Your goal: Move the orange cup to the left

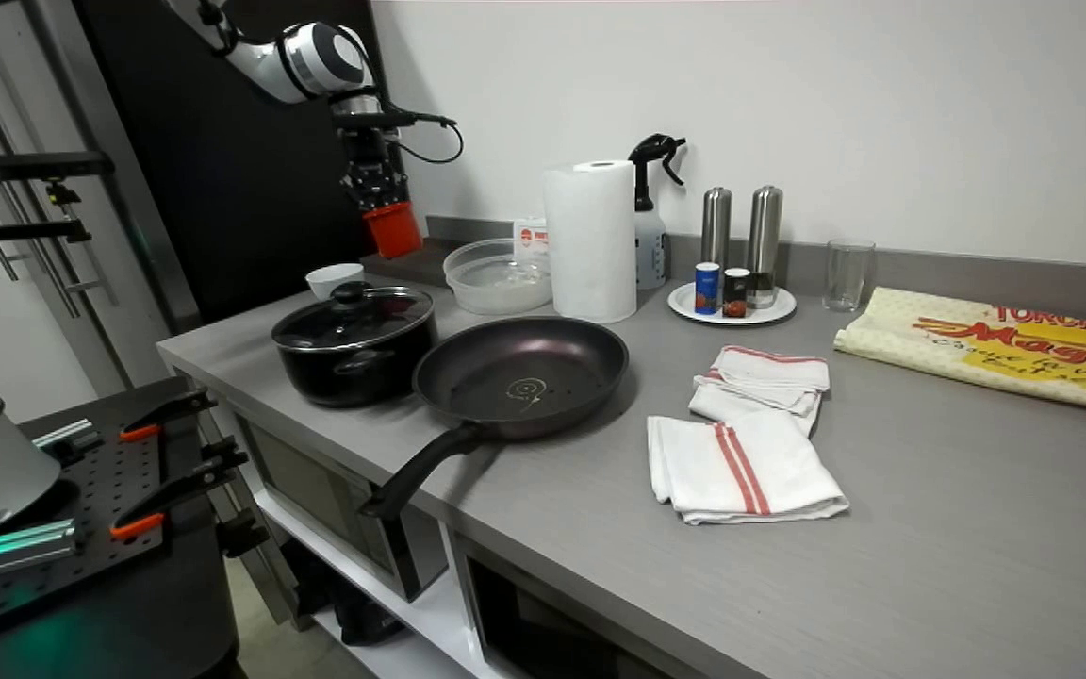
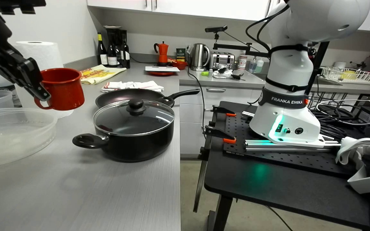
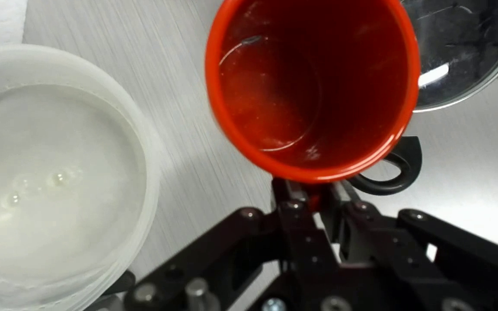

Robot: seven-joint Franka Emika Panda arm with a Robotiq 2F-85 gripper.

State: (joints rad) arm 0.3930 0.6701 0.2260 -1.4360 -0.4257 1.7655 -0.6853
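Table: smooth grey, finely streaked, straight-edged.
Arm: white, rounded; extended over the table and bent downward.
Frying pan: dark, round, shallow, its long handle overhanging the table's edge.
Pot: black, round-walled, covered by a glass lid.
Bowl: wide, round, clear but slightly clouded.
Orange cup: smooth, glossy, red-orange; held slightly tilted in the air above the table, between bowl and pot in the wrist view.
Fingers: clenched on the cup's handle, though the exact contact is partly hidden.
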